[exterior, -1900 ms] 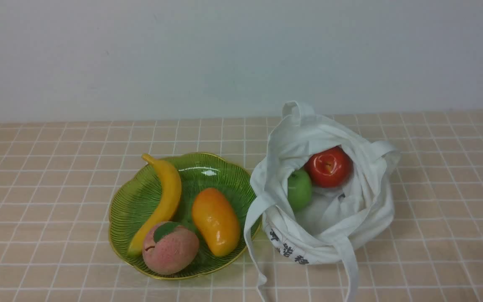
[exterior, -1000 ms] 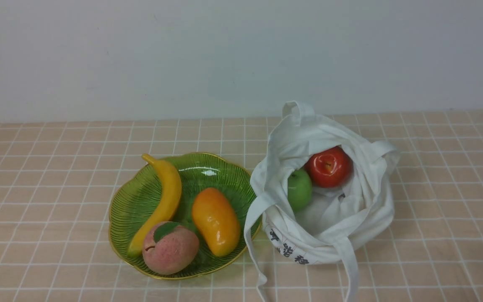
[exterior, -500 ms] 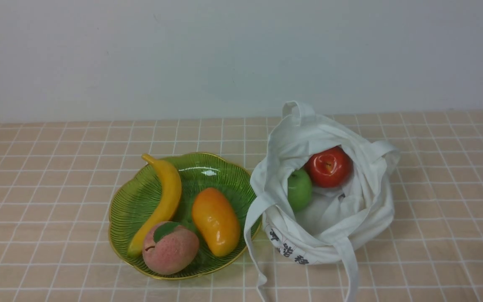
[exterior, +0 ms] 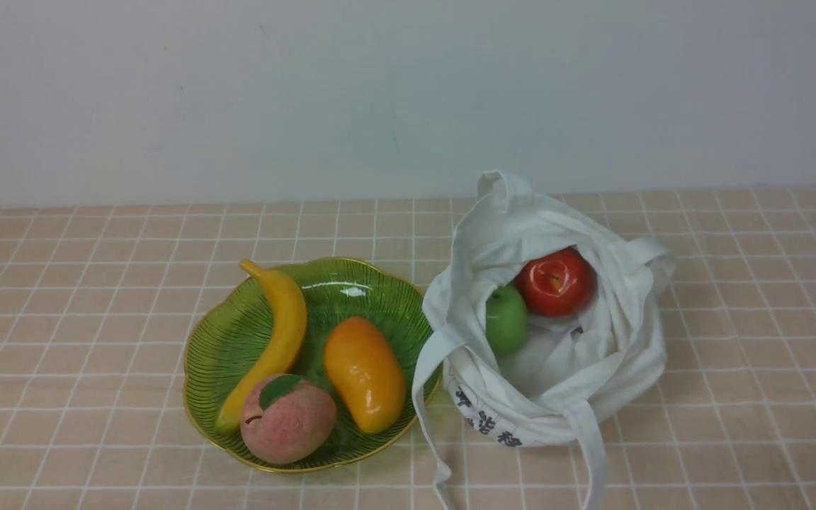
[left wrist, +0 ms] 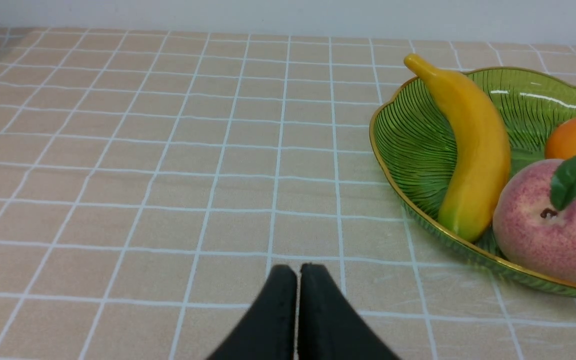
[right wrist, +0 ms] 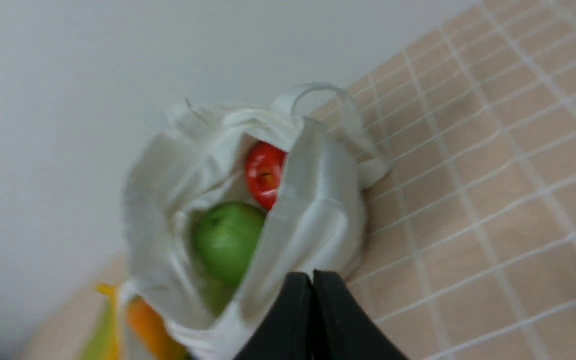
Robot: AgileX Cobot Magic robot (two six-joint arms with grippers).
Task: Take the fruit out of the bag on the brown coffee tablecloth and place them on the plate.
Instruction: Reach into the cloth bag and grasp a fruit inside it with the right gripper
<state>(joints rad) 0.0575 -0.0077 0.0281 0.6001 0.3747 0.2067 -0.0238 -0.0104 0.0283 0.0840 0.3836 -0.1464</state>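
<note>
Two fruits, a red apple (exterior: pixel 555 281) and a green apple (exterior: pixel 506 320), lie in the bag (exterior: pixel 613 354) right of centre, just beside the plate (exterior: pixel 231 340). The left gripper (left wrist: pixel 297 272) and right gripper (right wrist: pixel 312 277) are pinched together, empty.

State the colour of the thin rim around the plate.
Gold, edging the translucent green plate; the left wrist view shows it best.
</note>
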